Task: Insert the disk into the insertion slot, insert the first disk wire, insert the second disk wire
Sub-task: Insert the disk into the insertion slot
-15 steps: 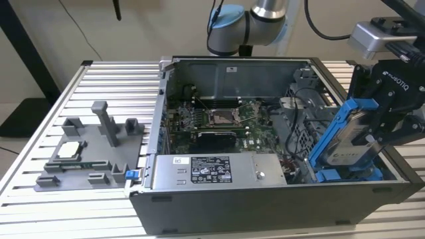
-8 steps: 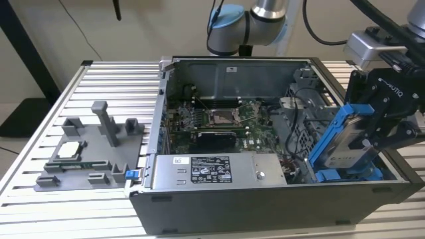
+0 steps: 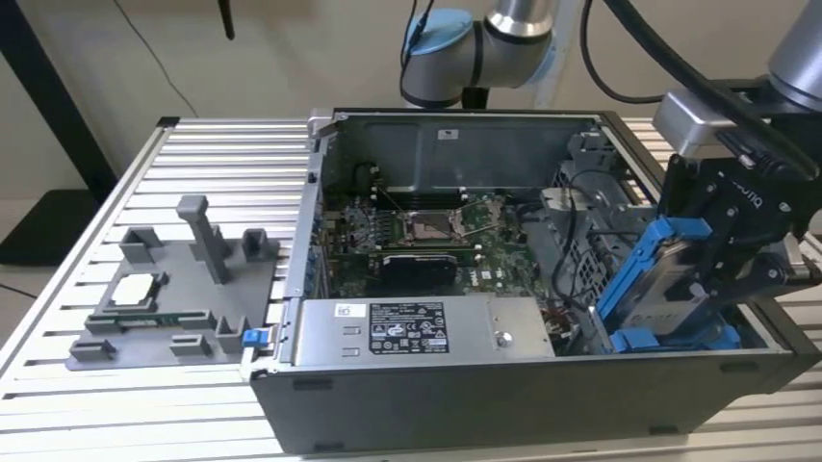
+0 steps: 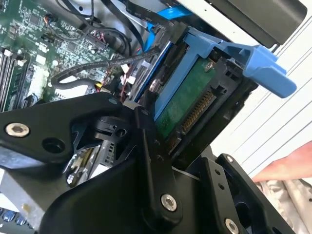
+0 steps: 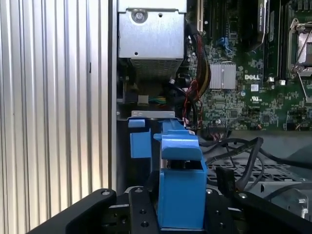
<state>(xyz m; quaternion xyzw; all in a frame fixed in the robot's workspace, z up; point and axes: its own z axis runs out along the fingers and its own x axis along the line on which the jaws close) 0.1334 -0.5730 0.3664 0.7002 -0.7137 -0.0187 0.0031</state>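
My gripper (image 3: 719,265) is shut on the disk (image 3: 657,289), a silver drive in a bright blue carrier. The disk is held tilted, low end down, inside the open computer case at the exterior view's right. In both wrist views the black fingers (image 4: 151,161) clamp the carrier (image 5: 181,190) from both sides. The disk's green board and connector (image 4: 187,107) face outward. The insertion slot (image 5: 146,127), a grey metal bay with blue tabs, lies just beyond the carrier's end. Loose black wires (image 5: 243,153) curl beside it, over the drive cage.
A silver power-supply box (image 3: 424,332) sits along the case's front wall, the motherboard (image 3: 424,231) behind it. A grey fixture (image 3: 180,289) with small parts stands on the slatted table at the exterior view's left. A person's hand (image 4: 282,170) rests outside the case.
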